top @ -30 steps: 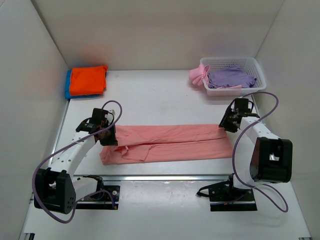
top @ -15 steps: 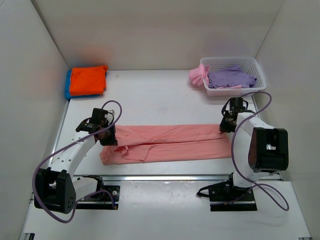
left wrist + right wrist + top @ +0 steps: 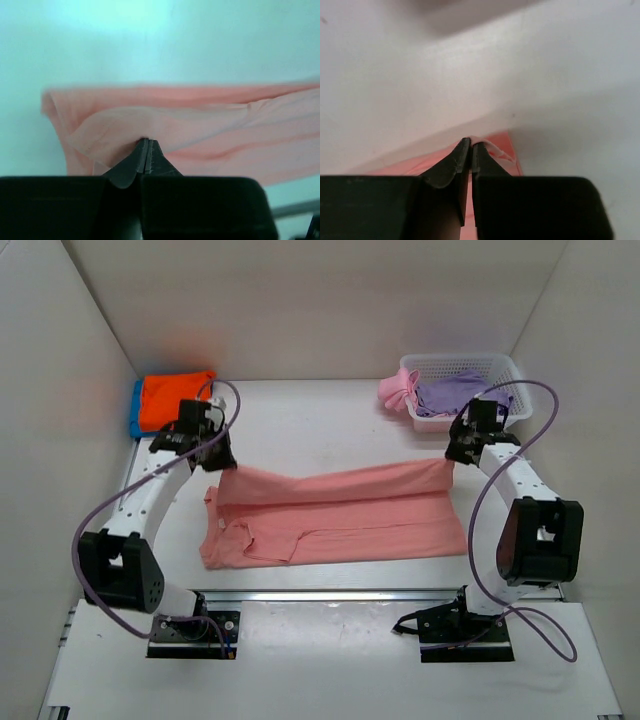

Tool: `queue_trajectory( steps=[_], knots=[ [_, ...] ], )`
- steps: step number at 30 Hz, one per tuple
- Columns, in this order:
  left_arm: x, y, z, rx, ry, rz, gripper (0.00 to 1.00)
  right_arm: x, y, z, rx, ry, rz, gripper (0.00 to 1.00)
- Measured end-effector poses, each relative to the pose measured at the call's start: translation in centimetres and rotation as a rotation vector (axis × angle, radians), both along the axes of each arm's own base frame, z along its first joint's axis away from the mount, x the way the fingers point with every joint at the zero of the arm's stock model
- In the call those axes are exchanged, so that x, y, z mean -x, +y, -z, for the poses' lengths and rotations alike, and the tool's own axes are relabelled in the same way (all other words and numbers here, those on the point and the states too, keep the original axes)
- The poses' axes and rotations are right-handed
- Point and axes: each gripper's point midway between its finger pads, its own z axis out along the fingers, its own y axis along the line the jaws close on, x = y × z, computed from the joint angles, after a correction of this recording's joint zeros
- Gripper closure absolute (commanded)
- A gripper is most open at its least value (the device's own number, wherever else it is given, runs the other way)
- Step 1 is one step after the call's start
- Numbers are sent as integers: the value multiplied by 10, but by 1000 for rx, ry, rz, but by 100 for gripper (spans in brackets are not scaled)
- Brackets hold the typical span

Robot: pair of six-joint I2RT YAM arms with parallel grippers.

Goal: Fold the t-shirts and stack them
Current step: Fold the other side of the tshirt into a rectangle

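At mid-table, pinching the salmon-pink t-shirt [image 3: 340, 525] by its raised far edge, left gripper [image 3: 148, 150] and right gripper [image 3: 471, 150] both clenched on cloth; stretched taut, presumably for an even fold.

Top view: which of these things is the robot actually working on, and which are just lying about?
Part of the job:
- salmon-pink cloth t-shirt, pinched by left gripper and right gripper

Just lying about:
- folded orange t-shirt on blue t-shirt
- lavender t-shirt
- bright pink t-shirt

- white plastic lattice basket, merely a container
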Motion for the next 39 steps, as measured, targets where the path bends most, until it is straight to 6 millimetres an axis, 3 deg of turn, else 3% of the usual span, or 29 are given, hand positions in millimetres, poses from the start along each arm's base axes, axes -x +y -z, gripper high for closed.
queue_trajectory(
  steps=[3,5,10,16,21,27,33,39],
  knots=[
    [-47,0,-33,14,-112,-16,100,-31,-4,-28,18,-119,-12,100],
    [-67,0,-45,20,-161,-24,100,-47,-4,-42,42,-189,-33,100],
    [-70,0,-34,21,-157,-24,100,-64,3,-44,114,-246,-91,100],
    [-38,5,14,3,-38,-21,100,-48,11,-10,142,-201,-126,100],
    [-5,11,19,-6,-22,-19,100,-8,1,19,136,-139,-107,100],
    [33,12,14,-2,-61,-5,100,21,-16,23,123,-137,-65,100],
    [72,9,44,2,12,17,100,36,-13,30,133,-132,-95,100],
    [93,9,65,5,68,18,100,49,-12,36,109,-121,-101,100]
  ],
)
